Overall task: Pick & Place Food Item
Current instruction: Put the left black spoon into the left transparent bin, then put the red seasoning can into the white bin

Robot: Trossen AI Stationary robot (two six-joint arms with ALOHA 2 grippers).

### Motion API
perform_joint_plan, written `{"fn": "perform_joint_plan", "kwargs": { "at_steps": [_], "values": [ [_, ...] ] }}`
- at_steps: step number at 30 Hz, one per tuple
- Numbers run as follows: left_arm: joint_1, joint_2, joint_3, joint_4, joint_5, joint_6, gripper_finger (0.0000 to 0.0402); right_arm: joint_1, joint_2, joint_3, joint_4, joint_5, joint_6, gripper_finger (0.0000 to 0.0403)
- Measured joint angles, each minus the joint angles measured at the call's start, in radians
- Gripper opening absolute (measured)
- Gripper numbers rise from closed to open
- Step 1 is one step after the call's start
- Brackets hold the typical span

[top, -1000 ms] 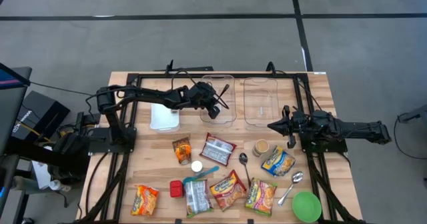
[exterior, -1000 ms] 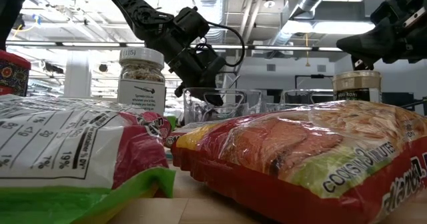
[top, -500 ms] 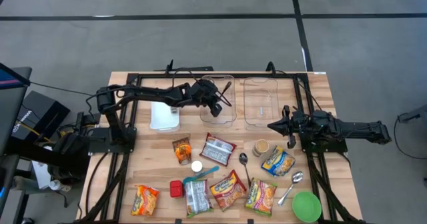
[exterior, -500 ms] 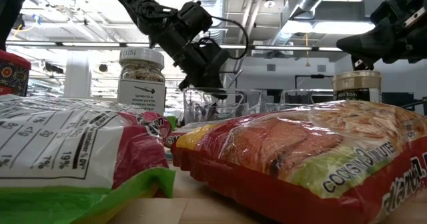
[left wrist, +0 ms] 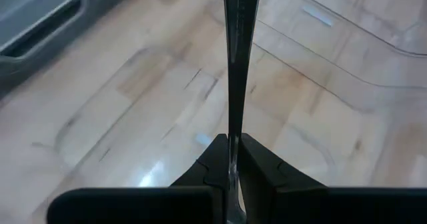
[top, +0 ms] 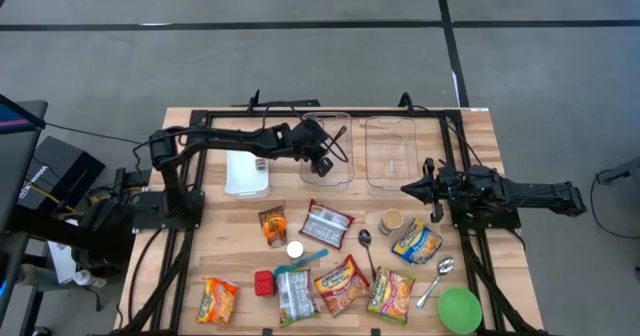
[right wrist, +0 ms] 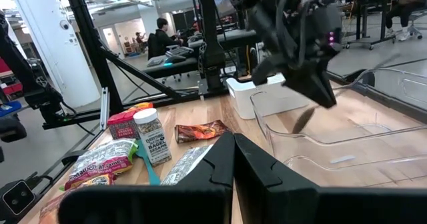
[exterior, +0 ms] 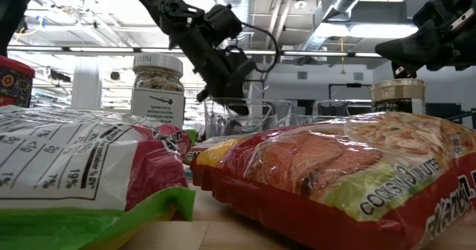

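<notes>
My left gripper [top: 322, 162] hangs over the left of two clear containers [top: 327, 146] at the far middle of the table, shut on a thin dark utensil [left wrist: 235, 64] that looks like a spoon. Its stem [top: 339, 134] sticks out toward the far right. In the right wrist view an oval end [right wrist: 301, 121] shows below the fingers, above the container's floor. Several food packets [top: 343, 284] lie flat on the near half of the table. My right gripper [top: 408, 188] waits shut at the right, beside the second clear container [top: 390, 151]. My left gripper pinches the utensil's thin stem [left wrist: 233, 144] between its two fingertips, edge-on to the wrist camera. The fingers slant down from the table's left and lie across the stem. The utensil is lifted clear, tilted, its long end rising toward the far right.
A white lidded box [top: 246, 173] stands left of the clear containers. Near the table's middle and front lie a jar [top: 392, 221], two spoons [top: 366, 244] [top: 438, 279], a green bowl [top: 459, 308], a red box [top: 263, 282] and more packets [top: 217, 300]. Black frame rails run along both sides.
My left gripper has tipped a little steeper over the left clear container and stays shut on the utensil; its place has hardly changed. The utensil stays clear of the container floor.
</notes>
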Motion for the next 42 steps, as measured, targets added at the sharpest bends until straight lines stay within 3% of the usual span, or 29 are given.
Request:
{"fn": "perform_joint_plan", "kwargs": {
  "at_steps": [8, 18, 31, 42],
  "values": [
    [0.003, 0.084, 0.000, -0.027, 0.007, -0.042, 0.0014, 0.000, 0.000, 0.000, 0.000, 0.000, 0.000, 0.0000],
    [0.040, 0.075, 0.001, -0.058, 0.008, -0.145, 0.0021, 0.000, 0.000, 0.000, 0.000, 0.000, 0.000, 0.0000],
    [0.043, 0.075, -0.001, -0.052, 0.025, -0.148, 0.0024, 0.000, 0.000, 0.000, 0.000, 0.000, 0.000, 0.0000],
    [0.043, 0.075, -0.001, -0.046, 0.024, -0.148, 0.0063, 0.000, 0.000, 0.000, 0.000, 0.000, 0.000, 0.0000]
  ]
}}
